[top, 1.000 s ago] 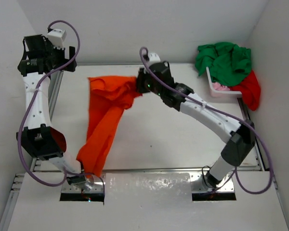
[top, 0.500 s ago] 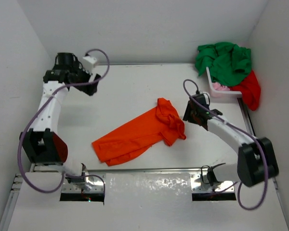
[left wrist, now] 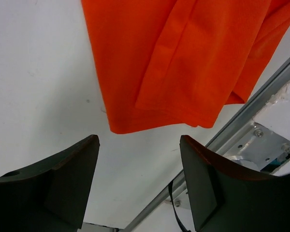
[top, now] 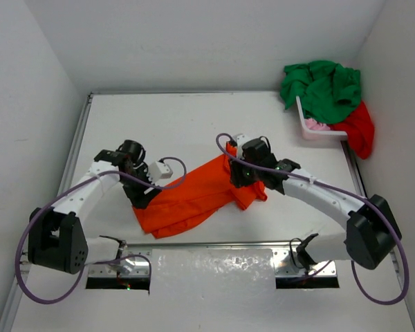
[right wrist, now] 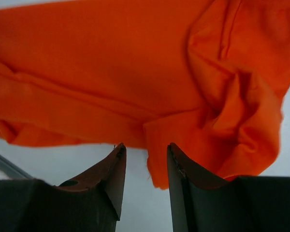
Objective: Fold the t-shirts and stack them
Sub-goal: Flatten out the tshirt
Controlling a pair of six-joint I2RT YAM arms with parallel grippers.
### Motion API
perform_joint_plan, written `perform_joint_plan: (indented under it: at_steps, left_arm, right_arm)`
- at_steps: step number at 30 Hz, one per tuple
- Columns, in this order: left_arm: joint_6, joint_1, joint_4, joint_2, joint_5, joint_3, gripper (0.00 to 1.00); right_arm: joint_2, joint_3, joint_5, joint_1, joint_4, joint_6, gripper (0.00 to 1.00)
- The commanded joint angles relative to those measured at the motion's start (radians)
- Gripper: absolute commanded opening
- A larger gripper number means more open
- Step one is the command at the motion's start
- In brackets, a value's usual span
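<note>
Likely soft, light and floppy, the orange t-shirt (top: 194,194) lies just ahead of both empty jaws, the left gripper (left wrist: 138,145) wide open at its hem and the right gripper (right wrist: 146,150) narrowly parted at a fold, so corners look best to pinch.

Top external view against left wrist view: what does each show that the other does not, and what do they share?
Only the top external view shows the white basket with the green t-shirt, the red t-shirt and some pink cloth, plus the right gripper. Only the left wrist view shows the left gripper open, with nothing between its fingers. Both show the orange t-shirt lying on the white table.
</note>
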Motion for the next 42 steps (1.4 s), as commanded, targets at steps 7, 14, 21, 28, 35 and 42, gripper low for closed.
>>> perform_joint_plan:
  at_steps: [7,14,21,28,35,42]
  left_arm:
    - [-0.088,-0.121,0.181,0.051,-0.014,-0.112,0.57]
    - [-0.122,-0.127,0.249,0.088,-0.121,-0.184,0.49]
    - [-0.154,-0.129,0.250,0.071,-0.083,-0.167,0.06]
    - [-0.168,-0.127,0.227,0.001,-0.037,-0.156,0.00]
    - [-0.176,-0.127,0.246,-0.033,-0.023,-0.155,0.00]
    - [-0.170,-0.127,0.229,-0.042,-0.018,-0.145,0.00]
  right_arm:
    - [-0.021,-0.177,-0.135,0.006,0.128,0.110,0.33]
    - [0.007,-0.175,-0.003,0.006,0.048,0.119,0.36]
    - [0.087,-0.114,0.006,0.031,0.114,0.053,0.49]
    - [0.199,-0.025,0.044,0.103,0.111,0.047,0.52]
    - [0.269,0.012,0.256,0.103,0.038,0.064,0.28]
    - [0.257,0.032,0.267,0.103,0.030,0.064,0.00]
